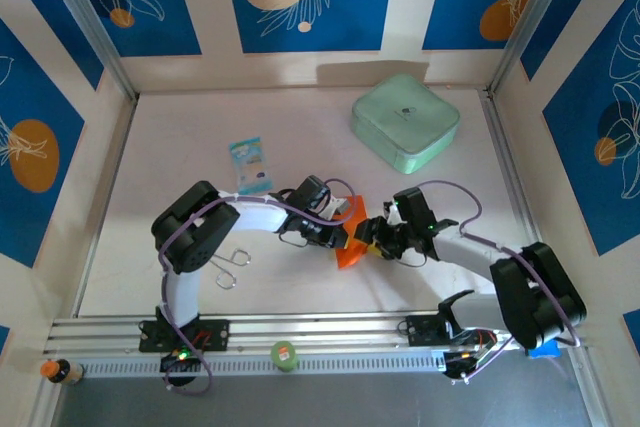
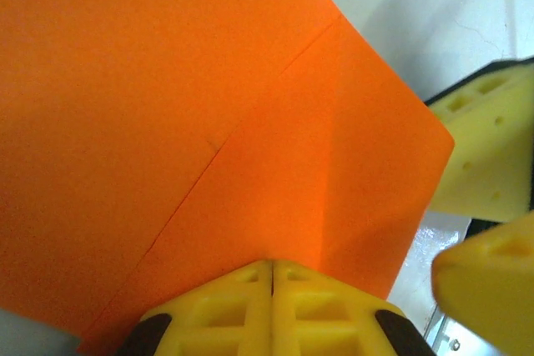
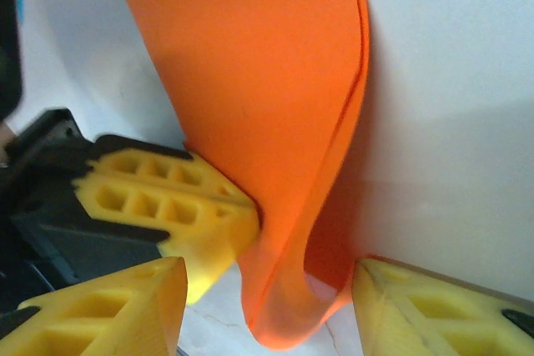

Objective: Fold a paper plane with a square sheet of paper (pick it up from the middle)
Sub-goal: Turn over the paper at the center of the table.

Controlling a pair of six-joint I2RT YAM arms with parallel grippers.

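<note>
We see a pale table (image 1: 170, 167) bearing a mint box (image 1: 405, 122) far right, a packet (image 1: 250, 165) mid-left and a wire hook (image 1: 232, 259) nearer the arms; whether the paper (image 1: 350, 250) touches it, we cannot tell.

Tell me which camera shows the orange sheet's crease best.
Left wrist: the square sheet of paper spreads across the frame, its diagonal crease sharp, edge pinched in the shut left hand. Right wrist shows its curled doubled edge inside the open right hand. Top external: a small orange patch.
</note>
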